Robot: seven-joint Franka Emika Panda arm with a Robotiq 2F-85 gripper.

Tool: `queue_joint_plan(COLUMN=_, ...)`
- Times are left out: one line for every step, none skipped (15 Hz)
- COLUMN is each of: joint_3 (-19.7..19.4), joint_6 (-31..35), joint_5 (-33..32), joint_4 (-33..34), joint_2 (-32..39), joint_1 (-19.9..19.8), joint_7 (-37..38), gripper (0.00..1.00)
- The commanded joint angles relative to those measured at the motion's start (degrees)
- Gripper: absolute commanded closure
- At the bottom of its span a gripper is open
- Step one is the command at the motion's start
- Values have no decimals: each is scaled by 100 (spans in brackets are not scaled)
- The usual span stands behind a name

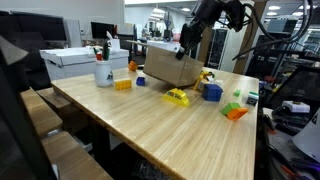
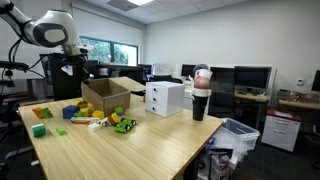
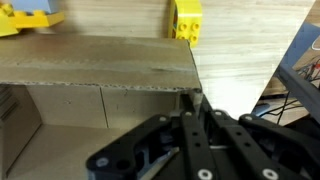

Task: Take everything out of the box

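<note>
Wrist view, upper left of frame: a yellow and blue block (image 3: 25, 18) lies on the table (image 3: 110, 20), outside the box (image 3: 100, 62). At upper centre a yellow block (image 3: 185, 20) also lies outside, just beyond the cardboard wall. The part of the box interior visible at lower left shows no toys. Judgement: the contents are largely out, and the box is held by its wall for tipping or shifting. Lower centre: the gripper (image 3: 190, 97) has its fingers almost together, pinching the box rim. In an exterior view, the box sits at frame centre, apparently tilted, with a yellow-green toy (image 1: 177, 97) on the table beside it.
</note>
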Motion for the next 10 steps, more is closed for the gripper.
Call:
queue_joint_plan(joint_3=121, joint_6=85, joint_5=-248, joint_4=-142, joint_2=35, joint_1=-241, joint_7=360, gripper=96)
queue_joint_plan(joint_3=141, joint_6=85, joint_5=-339, joint_4=-182, joint_2=16, joint_1=-309, joint_7=445, gripper=96)
queue_joint_plan(joint_3=152, joint_6=84, joint_5=-415, joint_4=-203, joint_2=14, joint_1=-361, joint_7=532, gripper=96)
queue_joint_plan(joint_3=171, joint_6=73, joint_5=-502, joint_4=-222, joint_2=1, joint_1=-418, joint_7=628, gripper=96)
queue_joint_plan(joint_3=186, joint_6=78, joint_5=-569, joint_4=-240, joint_2=-4, joint_1=-456, joint_7=706, gripper=96)
queue_joint_plan(joint_3=195, joint_6=54, joint_5=-623, joint_4=-251, joint_2=-21, joint_1=-483, joint_7=773, gripper=96)
queue_joint_plan(joint_3=213, joint_6=30, joint_5=-692, joint_4=-260, joint_2=-25, joint_1=-524, joint_7=851, gripper=96)
queue_joint_plan(joint_3=244, joint_6=-17, joint_5=-801, joint_4=-263, joint_2=-34, joint_1=-589, joint_7=958, gripper=96)
queue_joint_plan(joint_3=245, joint_6=-83, joint_5=-862, joint_4=-250, joint_2=-30, joint_1=-600, joint_7=953, gripper=96)
queue_joint_plan(joint_3=277, joint_6=-226, joint_5=-980, joint_4=-228, joint_2=-38, joint_1=-646, joint_7=1007, gripper=96)
